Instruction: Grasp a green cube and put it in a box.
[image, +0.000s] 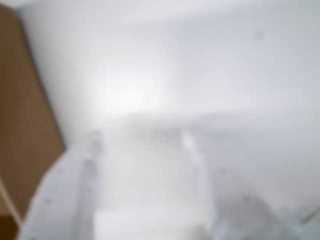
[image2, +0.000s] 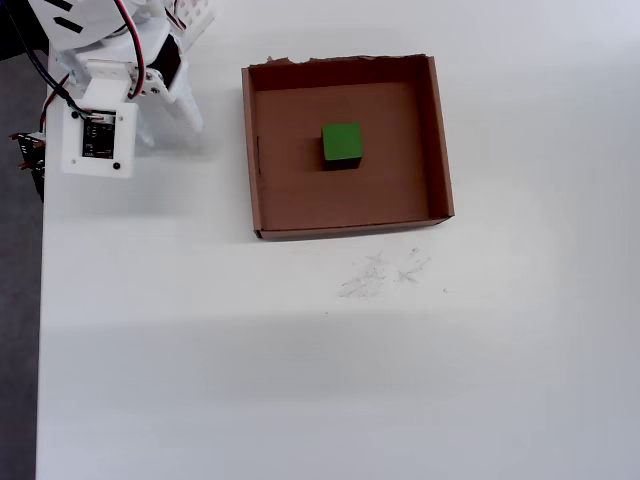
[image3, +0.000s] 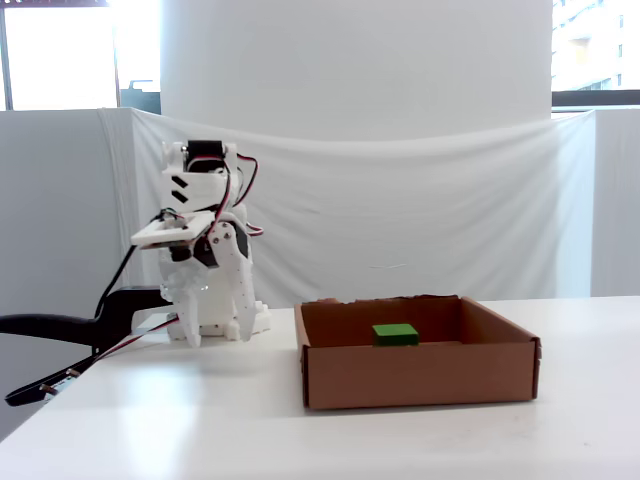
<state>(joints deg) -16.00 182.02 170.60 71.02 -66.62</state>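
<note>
The green cube (image2: 342, 143) lies near the middle of the box's floor, resting flat (image3: 395, 334). The box (image2: 437, 140) is a shallow brown cardboard tray with a ragged far edge (image3: 420, 373). My white gripper (image2: 184, 104) is folded back by the arm's base, well to the left of the box in the overhead view. It points down at the table (image3: 212, 322). In the blurred wrist view the gripper (image: 142, 141) shows two pale fingers standing apart with only white table between them.
The arm's base, a white board (image2: 98, 140) and wires sit at the table's far left corner. The table's left edge (image2: 40, 300) drops to dark floor. A blurred brown area (image: 22, 125) fills the wrist view's left side. Faint scratches (image2: 380, 272) mark the table before the box.
</note>
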